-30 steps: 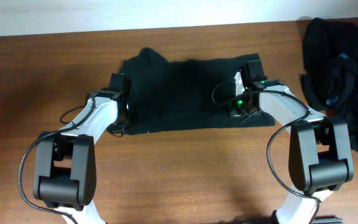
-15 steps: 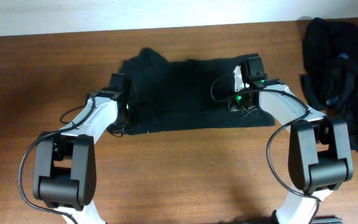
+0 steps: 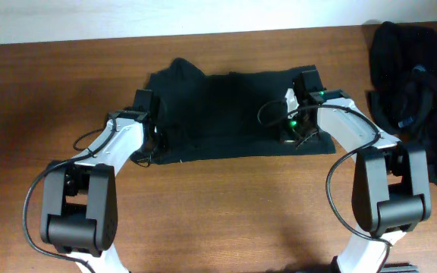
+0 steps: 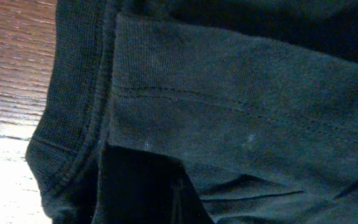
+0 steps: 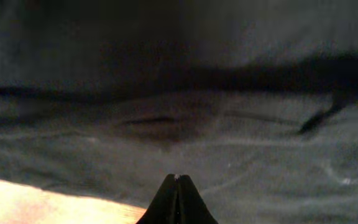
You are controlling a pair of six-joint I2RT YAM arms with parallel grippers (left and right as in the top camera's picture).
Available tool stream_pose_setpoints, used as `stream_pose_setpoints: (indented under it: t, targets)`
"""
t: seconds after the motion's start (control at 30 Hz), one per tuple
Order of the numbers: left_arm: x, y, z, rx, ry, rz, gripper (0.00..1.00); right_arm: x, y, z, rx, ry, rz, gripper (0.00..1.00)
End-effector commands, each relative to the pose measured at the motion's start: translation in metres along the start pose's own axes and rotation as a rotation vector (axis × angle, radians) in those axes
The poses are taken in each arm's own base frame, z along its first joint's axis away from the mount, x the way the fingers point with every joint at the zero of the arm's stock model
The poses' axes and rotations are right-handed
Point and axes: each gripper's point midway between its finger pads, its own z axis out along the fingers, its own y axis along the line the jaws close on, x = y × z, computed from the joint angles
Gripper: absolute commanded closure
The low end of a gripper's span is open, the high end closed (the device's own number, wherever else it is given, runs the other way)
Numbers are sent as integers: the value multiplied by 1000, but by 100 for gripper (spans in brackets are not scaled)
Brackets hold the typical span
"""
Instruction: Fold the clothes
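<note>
One of the clothes, a black garment (image 3: 226, 114), lies flattened in a wide rectangle at the middle of the table. My left gripper (image 3: 149, 106) sits over its left edge, shut. In the left wrist view its dark fingers (image 4: 176, 199) merge with the dark cloth (image 4: 229, 93), a stitched hem running across it. My right gripper (image 3: 302, 85) is over the garment's right end. In the right wrist view it (image 5: 177, 178) is shut to a point just above wrinkled cloth (image 5: 197, 124), nothing showing between the tips.
More black clothes (image 3: 416, 98) lie heaped at the table's far right, close to the right arm. Bare brown table (image 3: 218, 212) stretches in front of the garment and to its left (image 4: 11, 74). The table's back edge meets a pale wall.
The right wrist has shifted a little over the garment's right end. The left arm and the garment have stayed still.
</note>
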Motion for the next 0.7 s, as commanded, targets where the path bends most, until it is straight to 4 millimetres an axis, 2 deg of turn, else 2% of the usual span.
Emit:
stream_pose_setpoints:
  t: [0.0,0.13,0.23,0.37,0.67]
  targets:
    - [-2,3,-8,-7,-23,10,100,-7,3,5,-5,-20,-8,96]
    - [-2,3,-8,-7,-23,10,100,-10,2,13,-8,-23,-8,96]
    - [-2,3,-8,-7,-24,10,100,-2,4,22,-26,18,0,96]
    - [-4,3,-8,-5,-30,10,100,2,6,23,-44,37,4,96]
    - [-5,2,-8,-3,-33,9,100,-14,6,30,-48,-30,-12,96]
